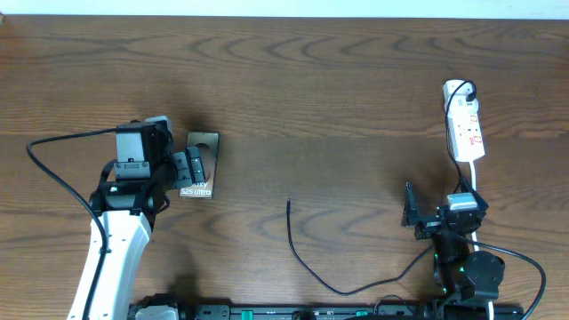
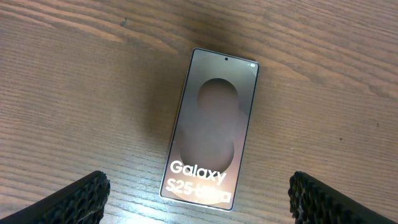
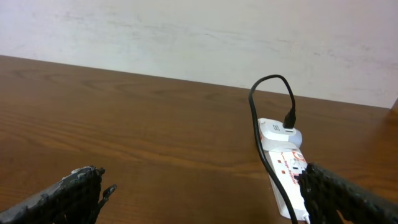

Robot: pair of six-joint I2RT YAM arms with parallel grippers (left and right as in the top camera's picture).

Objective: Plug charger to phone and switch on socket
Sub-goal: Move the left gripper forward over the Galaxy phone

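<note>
The left gripper [image 2: 202, 208] is held wide open, with nothing clasped between its black ridged fingertips [image 2: 78, 199]. It is hung well above the phone [image 2: 211, 124], near the end that bears the white "Galaxy S25 Ultra" lettering. The phone is laid flat on the left side of the brown wood-grain tabletop [image 1: 338, 80], its glossy brownish-grey surface upward and a round mark at its middle. In the overhead view part of the phone is covered by the gripper; the two are not in contact.

The right gripper [image 3: 214, 199] is likewise spread wide and empty. It is poised near the front right of the tabletop and pointed toward the pale wall [image 3: 199, 31] beyond the far edge. Ahead of it and slightly to its right is the socket [image 1: 465, 132], a white power strip with red markings, set lengthwise near the far right and well apart from the phone. A black plug [image 3: 290, 118] is seated in its far end.

The charger [image 1: 289, 222] is laid on the bare wood between the two grippers. Its small tip is pointed toward the far edge, right of the phone and apart from it, and the thin black cable is curved back toward the front right.
</note>
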